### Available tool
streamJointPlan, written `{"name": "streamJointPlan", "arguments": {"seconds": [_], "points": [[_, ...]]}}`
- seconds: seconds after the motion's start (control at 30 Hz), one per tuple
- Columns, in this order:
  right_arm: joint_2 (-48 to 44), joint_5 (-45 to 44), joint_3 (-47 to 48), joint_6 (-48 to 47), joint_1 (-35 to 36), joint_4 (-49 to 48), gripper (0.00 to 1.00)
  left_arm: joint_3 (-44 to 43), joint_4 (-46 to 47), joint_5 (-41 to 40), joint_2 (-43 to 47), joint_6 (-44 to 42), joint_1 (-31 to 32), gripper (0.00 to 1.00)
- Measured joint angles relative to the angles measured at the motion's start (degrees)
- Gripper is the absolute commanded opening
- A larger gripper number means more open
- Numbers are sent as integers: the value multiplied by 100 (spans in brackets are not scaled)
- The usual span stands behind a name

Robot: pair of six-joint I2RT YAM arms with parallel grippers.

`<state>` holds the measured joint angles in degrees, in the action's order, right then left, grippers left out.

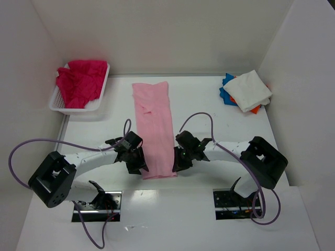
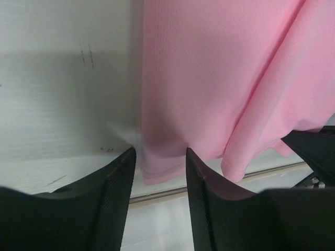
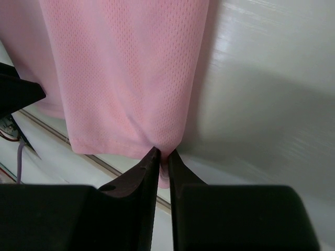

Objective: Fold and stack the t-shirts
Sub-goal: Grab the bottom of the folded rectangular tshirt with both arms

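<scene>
pink t-shirt (image 1: 153,125) lies as a long strip in the middle of the table (image 1: 235,130), near hem at your grippers. it's light, limp mesh that sags and slips between layers, so grab the two near corners. right gripper (image 3: 163,155) is pinching the right corner; left gripper (image 2: 160,157) is spread around the left corner, not clamped.

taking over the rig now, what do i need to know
Left gripper: open, straddling the pink shirt at its near left corner.
Right gripper: shut on the near right corner.
Pink shirt lies mid-table, folded into a long strip.
Far right: white shirt folded atop blue shirt and orange shirt.
In the basket: magenta shirt, crumpled.
Left to do: fold the pink strip across, stack it, then the magenta.
</scene>
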<state>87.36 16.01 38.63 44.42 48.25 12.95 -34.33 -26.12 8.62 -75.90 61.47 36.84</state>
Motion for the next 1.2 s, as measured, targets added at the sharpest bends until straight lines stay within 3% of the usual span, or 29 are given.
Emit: {"name": "streamJointPlan", "arguments": {"seconds": [0.27, 0.53, 0.63, 0.97, 1.2], "points": [[-45, -56, 0, 84, 0, 7, 15, 73, 95, 58, -2, 3, 25, 39], [-45, -78, 0, 122, 0, 9, 5, 134, 154, 71, -41, 13, 48, 1], [-61, -93, 0, 126, 0, 11, 0, 134, 163, 74, -42, 5, 48, 0], [-449, -328, 5, 185, 0, 136, 0, 77, -185, -78, 330, -2, 49, 0], [-641, -465, 447, 154, -180, 491, 0, -665, -582, -199, 724, -214, -80, 0]]}}
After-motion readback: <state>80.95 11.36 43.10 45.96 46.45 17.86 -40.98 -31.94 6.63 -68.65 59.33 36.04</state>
